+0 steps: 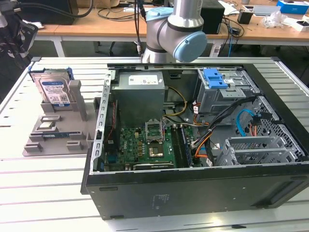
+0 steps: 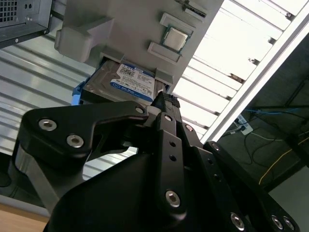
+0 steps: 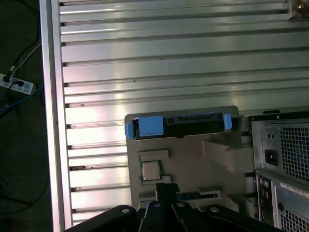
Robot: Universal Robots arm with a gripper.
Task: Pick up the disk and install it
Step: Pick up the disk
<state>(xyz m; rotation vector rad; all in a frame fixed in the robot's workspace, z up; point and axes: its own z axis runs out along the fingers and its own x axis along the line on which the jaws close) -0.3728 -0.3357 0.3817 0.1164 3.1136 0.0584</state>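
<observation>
The disk (image 1: 54,91) is a silver drive with a blue-and-white label and a blue bracket. It stands leaning in a slot of a grey holder (image 1: 72,104) on the slatted table, at the exterior view's left, beside the open computer case. Both wrist views look down on it: the disk (image 2: 128,83) shows its label in the second, and the disk (image 3: 181,126) shows edge-on with its blue bracket in the first. My black gripper (image 2: 166,99) hangs over the holder, apart from the disk, with nothing seen in it; the gripper (image 3: 167,189) points at the holder close by the disk.
The open computer case (image 1: 193,191) fills the middle and right of the table, with a grey power-supply box (image 1: 140,92) and a drive cage with a blue latch (image 1: 215,79) inside. A small square chip (image 3: 150,170) lies on the holder. The arm's joints (image 1: 176,29) stand behind the case.
</observation>
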